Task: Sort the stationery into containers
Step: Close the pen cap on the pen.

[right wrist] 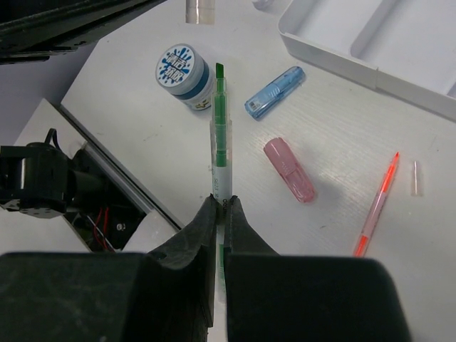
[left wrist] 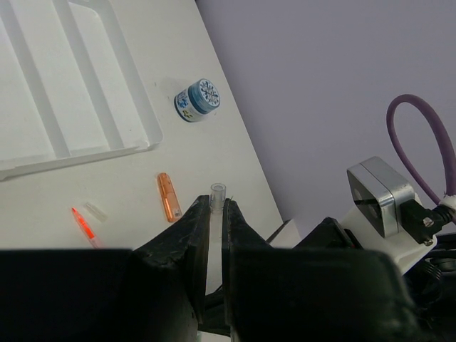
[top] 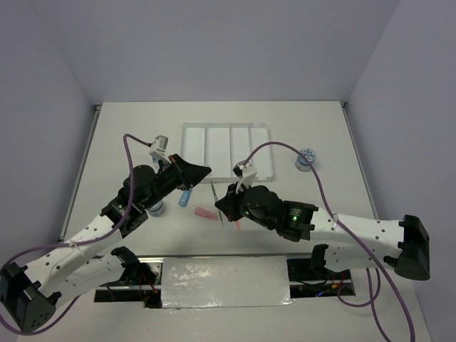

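Right wrist view gives me the clearest look: the right gripper (right wrist: 219, 204) is pressed closed on the green pen (right wrist: 221, 121). The pen's lower end sticks out past the jaws, and its tip points past a jar with a patterned lid (right wrist: 182, 70) beside the blue stick (right wrist: 275, 92). In the top view the left arm half hides this jar. The left gripper (left wrist: 216, 205) is almost closed on a small clear tube (left wrist: 217, 191); I cannot tell what it is. Both wrist views cut off the white tray (top: 214, 126).

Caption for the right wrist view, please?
Right gripper shut on the green pen; pink stick, blue stick, orange pen and jar with a patterned lid lie outside the tray.
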`<move>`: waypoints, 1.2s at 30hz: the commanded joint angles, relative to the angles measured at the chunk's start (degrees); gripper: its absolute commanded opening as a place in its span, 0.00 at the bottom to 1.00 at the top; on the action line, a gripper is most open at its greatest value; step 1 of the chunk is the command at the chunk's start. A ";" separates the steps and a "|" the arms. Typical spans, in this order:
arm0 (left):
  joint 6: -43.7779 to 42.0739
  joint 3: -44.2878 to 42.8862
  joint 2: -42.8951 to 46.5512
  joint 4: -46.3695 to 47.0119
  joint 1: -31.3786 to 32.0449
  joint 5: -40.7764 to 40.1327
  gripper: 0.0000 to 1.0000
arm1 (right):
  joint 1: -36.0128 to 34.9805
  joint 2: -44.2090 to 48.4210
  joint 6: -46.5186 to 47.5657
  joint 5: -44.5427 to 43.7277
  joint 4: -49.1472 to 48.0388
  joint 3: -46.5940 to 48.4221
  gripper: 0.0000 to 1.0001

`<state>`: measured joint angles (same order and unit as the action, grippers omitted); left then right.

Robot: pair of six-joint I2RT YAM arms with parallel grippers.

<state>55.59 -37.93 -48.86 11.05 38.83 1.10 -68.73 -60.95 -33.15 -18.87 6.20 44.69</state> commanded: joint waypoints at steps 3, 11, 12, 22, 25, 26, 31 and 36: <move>-1.28 -2.15 1.31 1.17 0.28 -0.84 0.00 | 0.26 -0.05 0.63 -0.90 -0.66 3.13 0.00; -1.72 -2.32 0.87 0.55 0.28 -0.84 0.00 | 0.44 -0.05 1.42 -1.96 0.13 3.92 0.00; -1.72 -2.32 0.87 0.47 0.28 -0.84 0.00 | 0.44 -0.14 1.42 -1.61 -0.04 4.00 0.00; -1.89 -2.50 0.26 0.11 0.28 -0.84 0.00 | 0.44 0.13 1.77 -2.22 0.22 4.44 0.00; -1.98 -2.41 0.35 0.38 0.28 -0.84 0.00 | 0.61 -0.14 1.77 -2.40 0.40 4.62 0.00; -1.98 -2.41 0.35 0.38 0.28 -0.84 0.00 | 0.53 -0.22 1.77 -2.40 0.40 4.62 0.00; -2.07 -2.15 0.26 0.90 0.28 -0.84 0.00 | 0.79 -0.49 1.59 -2.31 0.31 4.97 0.00; -1.98 -1.71 0.17 1.69 0.28 -0.14 0.00 | 1.49 -1.37 1.24 -2.31 0.40 6.20 0.00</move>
<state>55.22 -37.93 -48.88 9.23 38.83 1.06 -67.85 -61.82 -32.10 -19.75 7.33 47.53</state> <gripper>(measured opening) 0.201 0.039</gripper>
